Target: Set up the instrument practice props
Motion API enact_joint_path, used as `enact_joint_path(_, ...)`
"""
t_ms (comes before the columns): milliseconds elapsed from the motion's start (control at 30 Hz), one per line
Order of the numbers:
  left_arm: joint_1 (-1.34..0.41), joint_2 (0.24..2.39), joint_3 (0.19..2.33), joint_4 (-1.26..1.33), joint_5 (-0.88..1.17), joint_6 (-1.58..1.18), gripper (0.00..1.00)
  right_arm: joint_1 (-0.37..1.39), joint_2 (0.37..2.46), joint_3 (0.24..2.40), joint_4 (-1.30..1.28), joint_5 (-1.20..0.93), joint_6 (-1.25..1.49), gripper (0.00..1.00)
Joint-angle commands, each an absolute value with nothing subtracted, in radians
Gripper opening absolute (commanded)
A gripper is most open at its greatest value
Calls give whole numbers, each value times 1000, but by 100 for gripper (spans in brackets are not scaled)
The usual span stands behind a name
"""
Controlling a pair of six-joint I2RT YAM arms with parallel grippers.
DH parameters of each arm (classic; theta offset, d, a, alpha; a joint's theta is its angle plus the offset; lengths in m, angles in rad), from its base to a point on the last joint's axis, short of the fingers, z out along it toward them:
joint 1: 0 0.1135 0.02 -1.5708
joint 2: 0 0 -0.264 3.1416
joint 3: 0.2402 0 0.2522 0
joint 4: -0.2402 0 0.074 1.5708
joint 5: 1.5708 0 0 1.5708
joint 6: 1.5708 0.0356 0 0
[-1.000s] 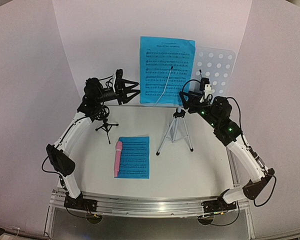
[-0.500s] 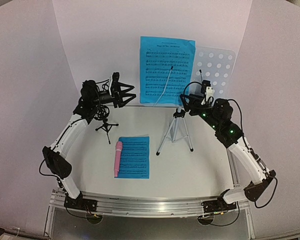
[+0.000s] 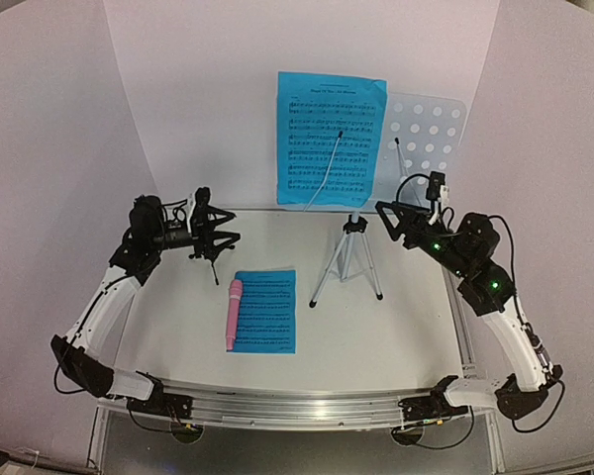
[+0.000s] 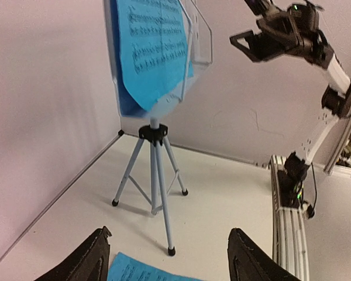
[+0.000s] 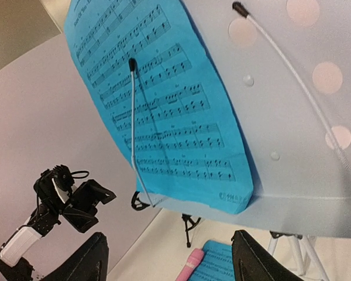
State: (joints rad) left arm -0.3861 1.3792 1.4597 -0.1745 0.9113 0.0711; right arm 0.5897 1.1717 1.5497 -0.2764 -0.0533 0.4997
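The pale blue music stand [image 3: 426,134] stands on its silver tripod [image 3: 348,262] at the back of the table. One blue music sheet [image 3: 330,139] rests on its left half under a wire arm. The second blue sheet [image 3: 267,310] lies flat on the table with the pink microphone [image 3: 234,313] along its left edge. The small black tripod mic holder [image 3: 212,259] stands left of them. My left gripper [image 3: 221,230] is open and empty above the holder. My right gripper [image 3: 391,220] is open and empty to the right of the stand's tripod.
Pale walls [image 3: 198,89] close in the back and sides. A metal rail [image 3: 297,411] runs along the near edge. In the left wrist view the tripod's feet [image 4: 172,251] stand just beyond the flat sheet's corner [image 4: 134,272].
Both arms have drawn back from the stand: the left gripper moved down and left to above the mic holder, the right gripper moved right and down. The sheet stays on the stand.
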Motion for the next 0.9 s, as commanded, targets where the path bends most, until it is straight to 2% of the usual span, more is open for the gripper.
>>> enact_joint_path(0,-388,1222,1304,-321,886,283,69,615,1159,1549,-403,-175,539,70)
enact_joint_path(167,-397,1062,1072,-444,840,484,68,722,1157,1516,-492,-206,526,70)
enact_joint_path(300,-418,1025,928,-561,756,697,70,853,1178,1457,-533,-235,525,70)
enact_joint_path(467,-419,1087,871,-716,653,1006,77,986,1339,1419,-545,-308,578,73)
enact_joint_path(567,-419,1100,836,-747,604,1146,81,1011,1481,1414,-545,-234,623,75)
enact_joint_path(667,-418,1112,809,-644,579,1026,79,1027,1624,1445,-545,-119,724,74)
enact_joint_path(867,-430,1221,811,-538,670,791,72,1085,1911,1592,-552,112,928,69)
